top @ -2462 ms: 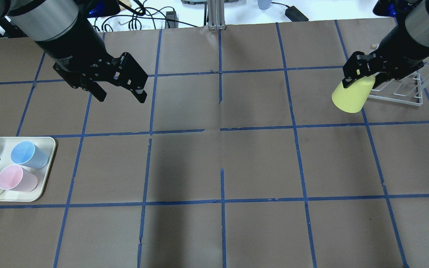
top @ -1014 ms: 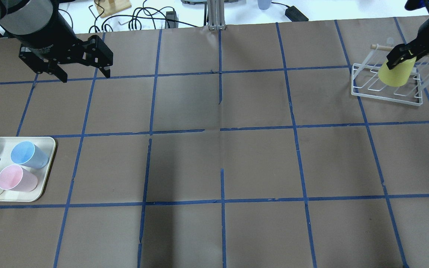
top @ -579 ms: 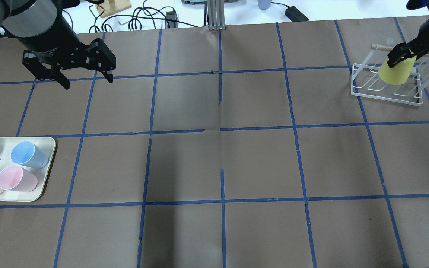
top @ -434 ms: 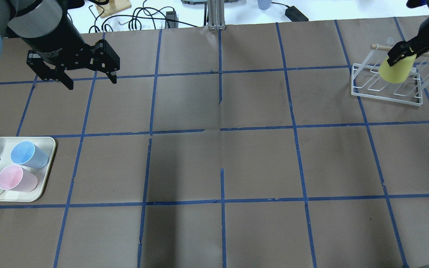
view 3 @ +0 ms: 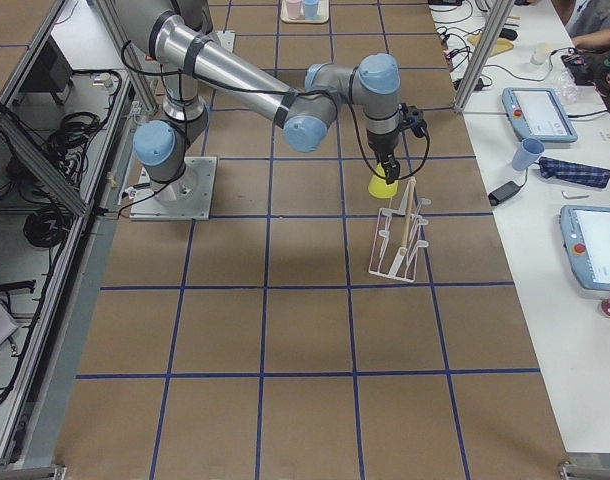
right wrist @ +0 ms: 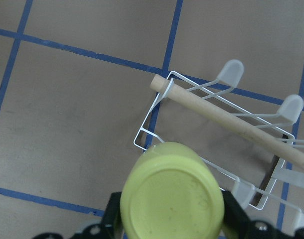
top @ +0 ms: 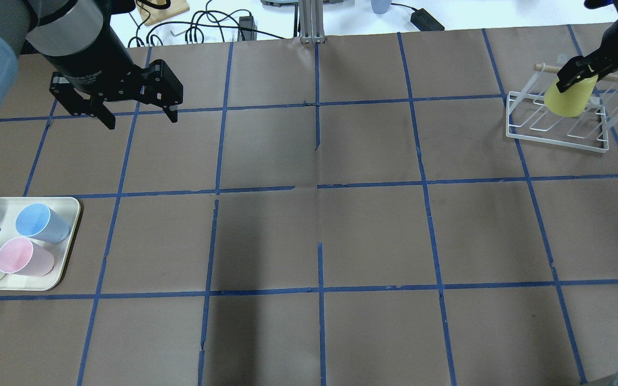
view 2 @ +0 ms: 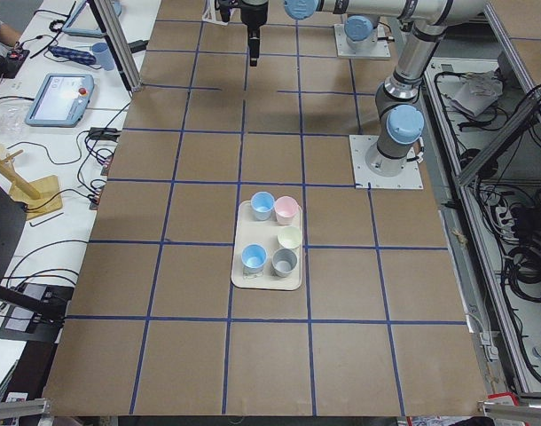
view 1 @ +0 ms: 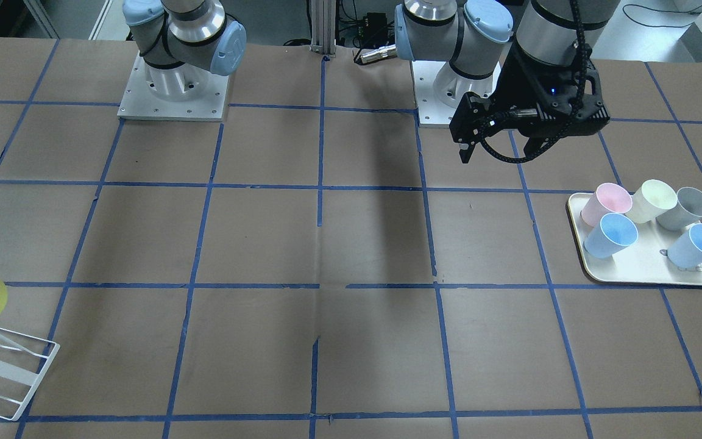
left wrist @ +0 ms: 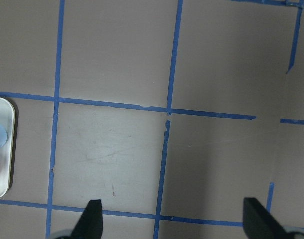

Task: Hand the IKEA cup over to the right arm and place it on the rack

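IKEA cup (top: 566, 99) hangs mouth down, long axis near vertical, base end pinched between the fingers of the right gripper (top: 574, 72), over the slanted prongs of the rack (top: 556, 142) at far right; left gripper (top: 141, 122) stands wide and empty, well apart at far left.

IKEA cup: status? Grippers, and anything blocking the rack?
Right gripper shut on IKEA cup, mouth down over the rack, not yet released. Left gripper open, empty, well clear. Nothing seen in the way.
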Available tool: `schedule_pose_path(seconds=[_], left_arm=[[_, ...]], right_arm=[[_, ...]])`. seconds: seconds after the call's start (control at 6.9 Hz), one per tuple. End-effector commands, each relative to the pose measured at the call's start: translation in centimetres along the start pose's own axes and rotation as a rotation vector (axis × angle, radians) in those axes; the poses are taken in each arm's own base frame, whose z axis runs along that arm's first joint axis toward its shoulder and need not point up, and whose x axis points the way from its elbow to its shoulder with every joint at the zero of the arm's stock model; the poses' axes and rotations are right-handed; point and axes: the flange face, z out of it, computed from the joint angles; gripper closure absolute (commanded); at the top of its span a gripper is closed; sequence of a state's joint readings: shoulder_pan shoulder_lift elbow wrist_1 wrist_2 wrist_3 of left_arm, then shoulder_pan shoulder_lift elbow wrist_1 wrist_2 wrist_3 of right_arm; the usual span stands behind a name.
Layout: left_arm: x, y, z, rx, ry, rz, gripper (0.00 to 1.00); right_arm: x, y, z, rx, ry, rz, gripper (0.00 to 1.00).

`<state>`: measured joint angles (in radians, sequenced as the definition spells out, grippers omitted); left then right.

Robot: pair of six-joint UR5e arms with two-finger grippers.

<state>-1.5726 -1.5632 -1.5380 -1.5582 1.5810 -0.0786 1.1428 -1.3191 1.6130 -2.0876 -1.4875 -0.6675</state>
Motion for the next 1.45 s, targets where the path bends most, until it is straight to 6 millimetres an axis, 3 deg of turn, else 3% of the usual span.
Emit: schedule_pose_path(seconds=[0.0,0.72,1.3], left_arm=[[0.0,0.2,0.1,-0.001,-0.001,0.002,0.00],[0.0,0.0,-0.2,0.004,0.001,0.002,0.00],[-0.1,-0.1,-0.3,0.005,0.003,0.000,0.00]], right_arm=[[0.3,-0.3,1.2,0.003,0.001,0.005,0.66],[0.7,-0.4,3.3,-0.014,-0.012,0.005,0.63],[1.0,-0.4,5.2,-0.036,-0.029,0.006,0.51]])
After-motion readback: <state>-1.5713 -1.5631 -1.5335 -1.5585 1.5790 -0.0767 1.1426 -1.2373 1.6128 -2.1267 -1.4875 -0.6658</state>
